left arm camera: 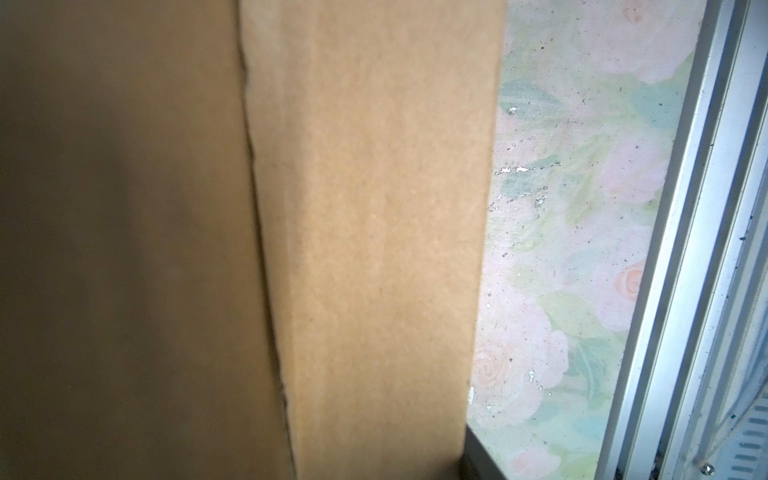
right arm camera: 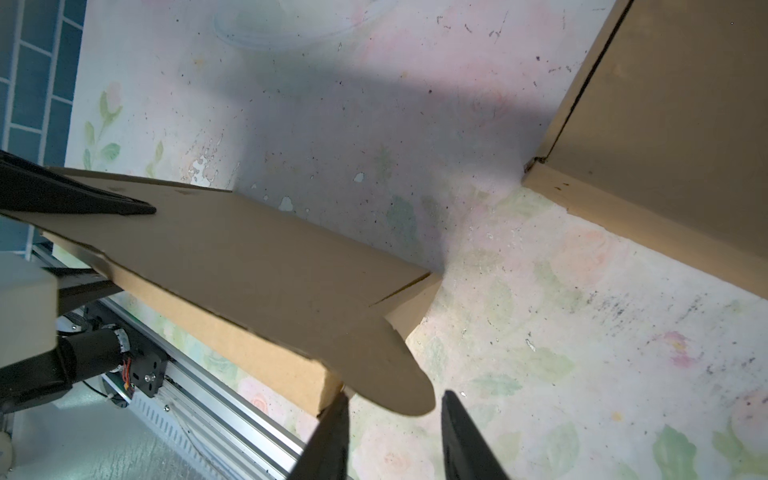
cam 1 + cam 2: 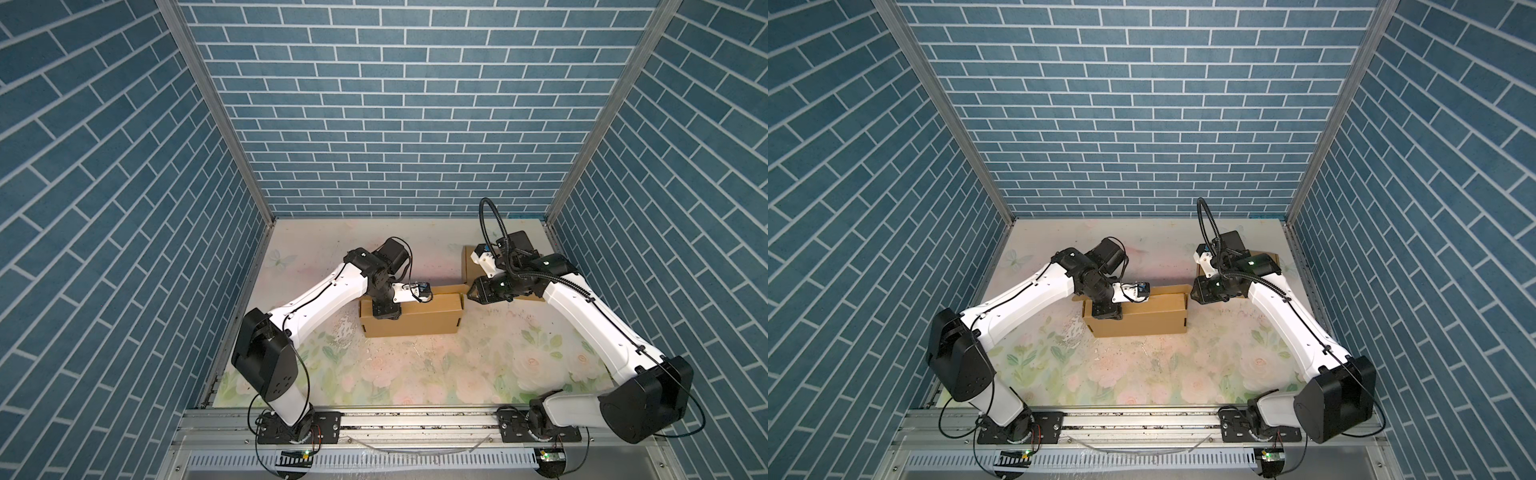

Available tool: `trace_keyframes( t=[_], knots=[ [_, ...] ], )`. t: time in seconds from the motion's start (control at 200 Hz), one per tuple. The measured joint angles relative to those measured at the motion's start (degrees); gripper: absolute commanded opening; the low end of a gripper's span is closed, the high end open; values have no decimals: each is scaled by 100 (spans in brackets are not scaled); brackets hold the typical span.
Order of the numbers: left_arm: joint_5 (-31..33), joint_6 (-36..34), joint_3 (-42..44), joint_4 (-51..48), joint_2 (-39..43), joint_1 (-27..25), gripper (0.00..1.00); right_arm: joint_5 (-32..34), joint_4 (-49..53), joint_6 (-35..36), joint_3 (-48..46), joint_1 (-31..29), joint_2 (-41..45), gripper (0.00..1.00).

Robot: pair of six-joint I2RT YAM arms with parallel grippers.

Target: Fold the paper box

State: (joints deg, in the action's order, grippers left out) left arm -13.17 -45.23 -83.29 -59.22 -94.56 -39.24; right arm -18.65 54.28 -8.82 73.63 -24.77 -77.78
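Observation:
The brown paper box (image 3: 415, 322) lies mid-table, its lid panel folded down over the top; both top views show it (image 3: 1142, 322). My left gripper (image 3: 386, 312) points down onto the box's left end. One finger (image 2: 83, 201) lies on the lid panel and the other finger (image 1: 478, 459) stands outside the front wall, with cardboard filling the space between. My right gripper (image 2: 395, 395) is at the box's right end (image 3: 471, 293). Its fingers stand apart. The lid's rounded side tab (image 2: 390, 365) reaches between the fingertips without being pinched.
A second cardboard box (image 3: 469, 266) stands at the back right, partly under my right arm, and shows in the right wrist view (image 2: 665, 124). An aluminium rail (image 3: 415, 419) runs along the table's front edge. Blue brick walls close in three sides.

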Motion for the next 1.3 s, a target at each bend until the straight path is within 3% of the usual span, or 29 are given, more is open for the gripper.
trace_keyframes(
  t=[0.225, 0.51, 1.055, 1.3],
  knots=[
    [-2, 0, 2, 2, 0, 0, 38, -24, 42, -22, 299, -151, -140, 8],
    [-2, 2, 2, 2, 0, 0, 37, -269, -4, -693, 345, -181, -201, 0],
    [-81, 131, 2, 118, 4, 72, 36, -417, -619, -2396, 275, -149, -208, 0],
    [-42, 212, 11, 162, 4, 74, 36, -468, -1043, -2697, 20, -120, -133, 0]
  ],
)
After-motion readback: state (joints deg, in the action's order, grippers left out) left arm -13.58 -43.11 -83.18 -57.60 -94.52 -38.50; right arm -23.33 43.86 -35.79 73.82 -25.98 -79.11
